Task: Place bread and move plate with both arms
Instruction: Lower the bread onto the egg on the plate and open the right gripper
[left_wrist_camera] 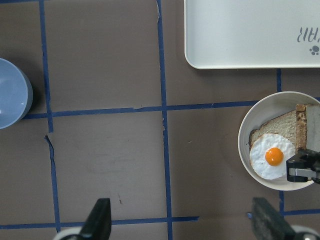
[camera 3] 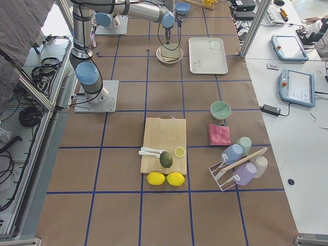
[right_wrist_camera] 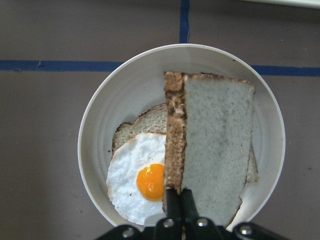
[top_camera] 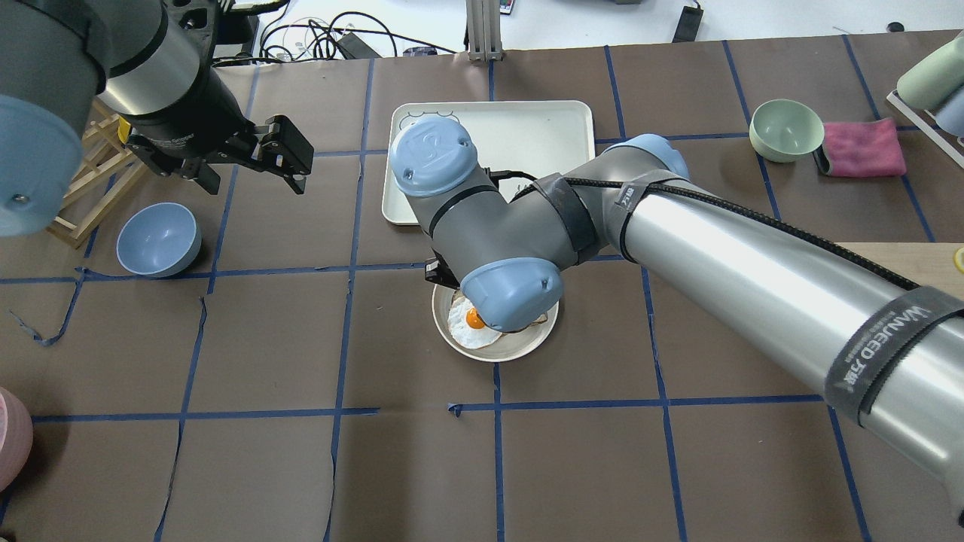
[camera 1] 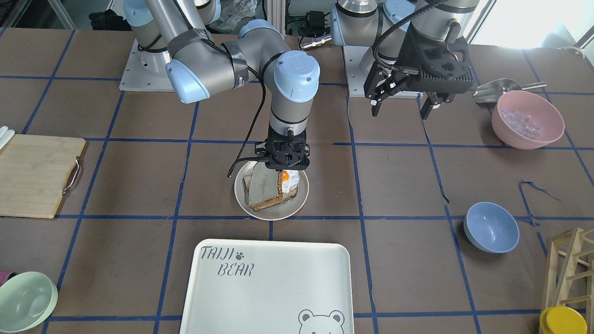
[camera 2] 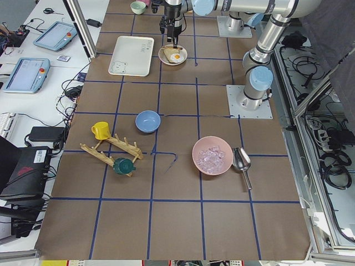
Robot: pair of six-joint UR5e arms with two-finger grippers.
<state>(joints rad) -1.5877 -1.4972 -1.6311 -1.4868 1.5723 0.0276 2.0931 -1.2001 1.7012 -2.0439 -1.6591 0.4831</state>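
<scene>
The black two-finger left gripper (left_wrist_camera: 181, 222) hangs, jaws spread wide, with the small round beige plate (left_wrist_camera: 257, 112) at its 3 o'clock. The right gripper (right_wrist_camera: 176, 195) pinches the pale grey, brown-crusted bread slice (right_wrist_camera: 215, 145) by its crust, tilted over the plate, a fried egg (right_wrist_camera: 131, 177) at its 8 o'clock.

My right wrist camera looks straight down, close over the round beige-white plate (right_wrist_camera: 97, 135); overhead shares it, farther.
</scene>
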